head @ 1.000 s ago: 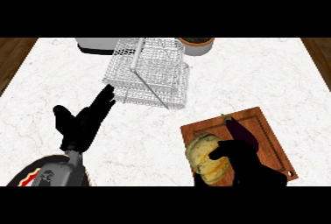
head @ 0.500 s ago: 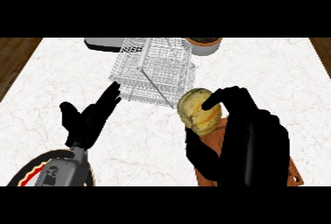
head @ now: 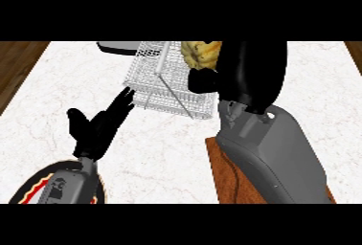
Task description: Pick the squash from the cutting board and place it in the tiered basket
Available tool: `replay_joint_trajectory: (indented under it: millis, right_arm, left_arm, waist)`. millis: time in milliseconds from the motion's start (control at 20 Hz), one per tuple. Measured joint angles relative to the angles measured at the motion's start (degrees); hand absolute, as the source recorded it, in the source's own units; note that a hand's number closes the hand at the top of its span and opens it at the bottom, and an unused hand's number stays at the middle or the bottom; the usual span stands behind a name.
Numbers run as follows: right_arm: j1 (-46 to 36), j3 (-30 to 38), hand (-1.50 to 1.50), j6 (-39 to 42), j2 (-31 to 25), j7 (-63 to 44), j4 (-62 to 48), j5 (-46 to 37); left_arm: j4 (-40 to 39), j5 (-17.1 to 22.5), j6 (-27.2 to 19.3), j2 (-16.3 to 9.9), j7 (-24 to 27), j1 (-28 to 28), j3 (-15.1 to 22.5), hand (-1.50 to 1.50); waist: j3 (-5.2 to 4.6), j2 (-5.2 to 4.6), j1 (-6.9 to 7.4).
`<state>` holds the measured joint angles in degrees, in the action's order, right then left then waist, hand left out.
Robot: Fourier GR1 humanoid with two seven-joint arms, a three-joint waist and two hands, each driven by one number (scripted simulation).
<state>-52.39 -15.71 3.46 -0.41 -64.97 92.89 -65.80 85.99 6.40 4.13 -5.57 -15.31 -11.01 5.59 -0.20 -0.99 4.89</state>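
Observation:
The yellow squash (head: 201,52) hangs above the right side of the white wire tiered basket (head: 164,79), near the top of the view. My right hand (head: 244,67) is shut on it, fingers curled round its right side and hiding part of it. The grey right forearm (head: 272,153) crosses over the wooden cutting board (head: 220,167), of which only a strip at its left shows. My left hand (head: 99,125) rests open on the counter, fingers pointing up toward the basket's front left corner.
A grey appliance with a black base sits behind the basket at the top left. A red-rimmed plate (head: 35,189) lies under my left forearm at the lower left. Wooden floor borders the marble counter (head: 56,95) on both sides.
My right hand has carried the squash up and away from the cutting board to above the basket's right side. The left hand has stayed where it was.

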Motion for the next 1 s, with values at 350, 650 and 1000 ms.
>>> replay_joint_trajectory:
  millis: [350, 650, 1000]
  right_arm:
    - [-10.4, 4.4, 1.5, -9.6, 0.0, 2.5, -20.4, 5.6]
    - [-13.0, 7.9, -1.5, -24.6, 0.1, 7.7, -28.4, 14.5]
    - [-18.6, 6.9, -1.5, -37.9, 0.3, 16.2, -40.5, 24.8]
  left_arm:
    - [-0.3, 0.2, 0.6, 0.0, 0.1, -0.5, 0.0, 0.0]
    - [-0.6, -0.1, 0.8, 0.5, 0.0, -1.5, 0.5, 0.0]
    - [-1.4, -0.4, 1.2, 0.5, 0.0, -2.8, 0.6, 0.0]
  waist:
    - [0.06, -0.28, 0.61]
    - [0.14, -0.79, 1.78]
    - [0.13, -1.17, 2.83]
